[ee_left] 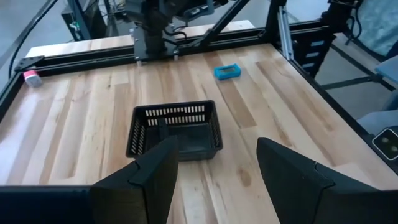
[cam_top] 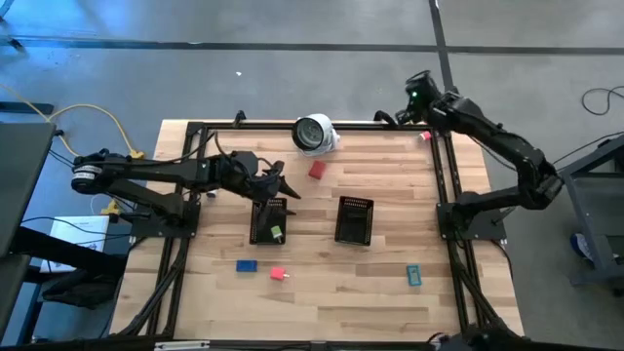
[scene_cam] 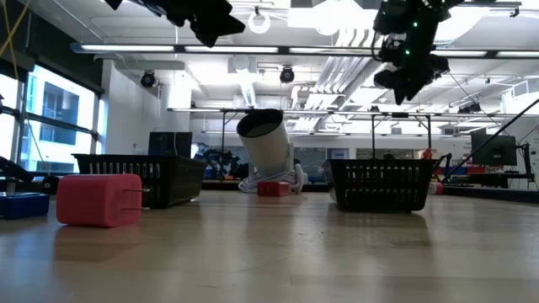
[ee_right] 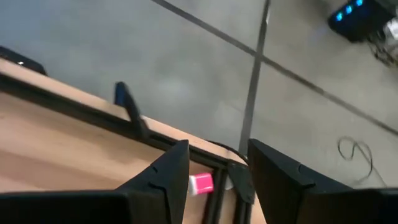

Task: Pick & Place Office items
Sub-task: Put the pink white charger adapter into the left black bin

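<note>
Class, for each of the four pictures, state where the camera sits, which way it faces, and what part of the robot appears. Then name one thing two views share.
High view: overhead, looking straight down; both arms, left tool, right tool.
Low view: table height, looking level across; arms enter from above.
Left wrist view: on the left arm, facing the right mesh tray; own open fingers.
Right wrist view: on the right arm, facing the table's corner; own open fingers.
Shared: the pink eraser also shows in the left wrist view.

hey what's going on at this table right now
Two robot arms are sorting small office items into two mesh trays. The left gripper hangs open over the left tray, which holds a green piece. The right gripper is open above a pink piece at the far right corner. Neither holds anything.
</note>
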{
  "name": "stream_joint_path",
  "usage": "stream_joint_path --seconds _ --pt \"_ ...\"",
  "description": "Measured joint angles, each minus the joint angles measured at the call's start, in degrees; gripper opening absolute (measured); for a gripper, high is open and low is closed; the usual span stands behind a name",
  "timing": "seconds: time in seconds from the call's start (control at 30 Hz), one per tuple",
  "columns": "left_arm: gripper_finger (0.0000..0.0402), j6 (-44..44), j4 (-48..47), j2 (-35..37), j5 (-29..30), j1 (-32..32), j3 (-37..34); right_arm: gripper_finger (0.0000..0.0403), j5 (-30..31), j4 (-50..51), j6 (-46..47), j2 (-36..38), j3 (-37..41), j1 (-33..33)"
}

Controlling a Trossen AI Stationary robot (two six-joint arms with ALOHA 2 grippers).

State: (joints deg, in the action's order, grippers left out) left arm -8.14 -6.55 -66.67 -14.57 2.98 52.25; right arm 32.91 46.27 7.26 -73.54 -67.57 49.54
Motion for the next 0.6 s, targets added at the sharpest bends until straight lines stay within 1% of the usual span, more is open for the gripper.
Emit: stream_joint_path --seconds 0.17,0.23,0.37,0.53,0.6 --pt "0.0209 0.07 -0.02 -0.02 0.02 -0.90 0.00 0.0149 -0.55 3.67 0.64 -3.01 -0.06 5.44" --pt "0.0209 0.46 -0.08 -0.02 0.04 -1.25 0.00 0.0149 -0.97 4.47 1.12 -4.90 -0.04 6.20" --pt "0.0209 0.60 -0.47 -0.02 0.11 -1.86 0.00 0.0149 -5.30 6.54 4.30 -9.74 -0.03 6.77" --pt "0.0209 1.32 -1.36 -0.02 0.20 -2.35 0.00 0.0149 -4.76 6.75 4.97 -14.51 -0.09 7.56" --pt "0.0209 1.33 -1.55 -0.07 0.22 -2.55 0.00 0.0149 -3.48 6.83 4.91 -16.70 -0.02 7.83"
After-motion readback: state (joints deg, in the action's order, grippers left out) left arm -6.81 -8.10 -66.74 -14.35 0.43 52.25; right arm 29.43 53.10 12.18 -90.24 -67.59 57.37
